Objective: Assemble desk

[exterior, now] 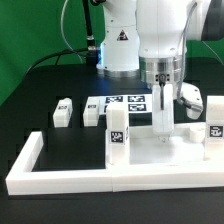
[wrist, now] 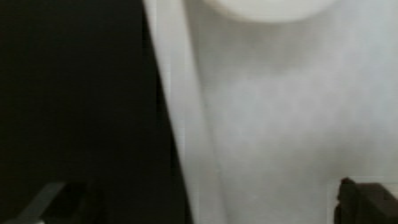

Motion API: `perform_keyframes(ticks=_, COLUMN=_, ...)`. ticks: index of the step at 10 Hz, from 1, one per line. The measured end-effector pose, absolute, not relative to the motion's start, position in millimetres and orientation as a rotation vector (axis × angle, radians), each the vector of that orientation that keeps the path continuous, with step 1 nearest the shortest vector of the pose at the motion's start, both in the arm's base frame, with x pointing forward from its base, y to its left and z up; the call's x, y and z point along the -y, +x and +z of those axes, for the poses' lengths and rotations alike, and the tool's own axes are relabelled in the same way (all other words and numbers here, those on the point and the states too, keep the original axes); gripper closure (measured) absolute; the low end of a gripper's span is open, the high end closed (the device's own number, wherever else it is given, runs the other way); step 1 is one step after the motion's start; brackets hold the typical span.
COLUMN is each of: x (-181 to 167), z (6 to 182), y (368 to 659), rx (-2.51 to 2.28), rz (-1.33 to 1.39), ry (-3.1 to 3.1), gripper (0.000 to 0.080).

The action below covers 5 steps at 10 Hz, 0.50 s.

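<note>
The gripper hangs low over the white plastic rectangular tray-like desk top, its dark fingertips spread wide and pinching nothing. In the wrist view one fingertip sits over the black surface, the other over smooth white plastic. A round white shape lies ahead of them; hole or leg end cannot be told. The desk top lies flat on the surface, butted against the long white bar of the border frame. One small white tagged block leg stands upright at its corner toward the exterior view's left, a second upright leg toward the right. A loose leg and another loose leg rest near the marker board. Risk: the plastic looks hard and glossy, so an off-centre closure on the thin rim may slip or skew the desk top off the frame. A carelessly lowered finger may tip an upright leg.
</note>
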State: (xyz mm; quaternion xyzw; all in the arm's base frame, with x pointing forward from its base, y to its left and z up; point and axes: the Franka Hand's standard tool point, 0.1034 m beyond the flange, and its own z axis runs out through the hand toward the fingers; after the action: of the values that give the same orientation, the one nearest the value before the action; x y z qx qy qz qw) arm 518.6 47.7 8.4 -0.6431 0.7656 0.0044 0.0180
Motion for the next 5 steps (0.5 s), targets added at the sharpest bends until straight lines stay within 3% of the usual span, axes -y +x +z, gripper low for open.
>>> perform_keyframes(ticks=2, x=-49.0, z=8.1, y=518.2, rx=-2.373, rz=0.013, ry=-2.003, gripper=0.0180)
perform_keyframes(ticks=4, x=-49.1, z=8.0, y=518.1, rx=-2.372, rz=0.014, ry=-2.004, gripper=0.0544)
perform_keyframes(ticks=5, x=-49.2, z=8.0, y=518.1, rx=-2.372, rz=0.014, ry=-2.005, gripper=0.0544)
